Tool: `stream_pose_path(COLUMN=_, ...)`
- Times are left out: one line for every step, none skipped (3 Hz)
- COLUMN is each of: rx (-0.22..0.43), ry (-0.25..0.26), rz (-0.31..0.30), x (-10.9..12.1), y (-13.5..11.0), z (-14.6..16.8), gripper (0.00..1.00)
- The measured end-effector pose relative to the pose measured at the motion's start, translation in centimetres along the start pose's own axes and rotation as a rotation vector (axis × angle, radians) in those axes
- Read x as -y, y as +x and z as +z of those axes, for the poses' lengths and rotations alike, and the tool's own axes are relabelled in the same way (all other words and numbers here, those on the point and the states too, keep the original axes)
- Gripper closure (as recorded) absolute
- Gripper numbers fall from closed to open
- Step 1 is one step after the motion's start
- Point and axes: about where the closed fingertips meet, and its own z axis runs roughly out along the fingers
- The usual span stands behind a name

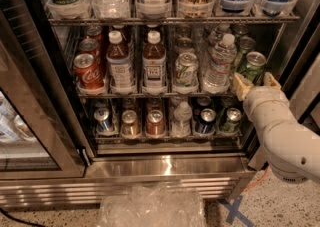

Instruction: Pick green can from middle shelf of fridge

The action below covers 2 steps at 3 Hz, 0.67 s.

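The green can (252,66) stands at the front right of the middle shelf (160,92) of the fridge (165,167), with more green cans behind it. My gripper (256,84) is at the can's lower front. Its tan fingertips (242,86) stand apart, one on each side of the can's base, so the gripper is open. My white arm (285,136) reaches in from the lower right and hides the can's bottom edge.
On the same shelf stand a water bottle (220,63), a paler whitish-green can (186,69), two brown tea bottles (154,63) and red cola cans (88,69). Short cans (155,122) fill the rack below. The open glass door (30,121) is at the left. A clear plastic bag (150,207) lies on the floor.
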Motion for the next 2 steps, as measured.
stream_pose_path(rx=-0.001, ry=0.010, rz=0.014, x=0.5, y=0.0, z=0.7, gripper=0.36)
stream_pose_path(rx=0.004, ry=0.009, rz=0.033, x=0.6, y=-0.1, z=1.8, gripper=0.37)
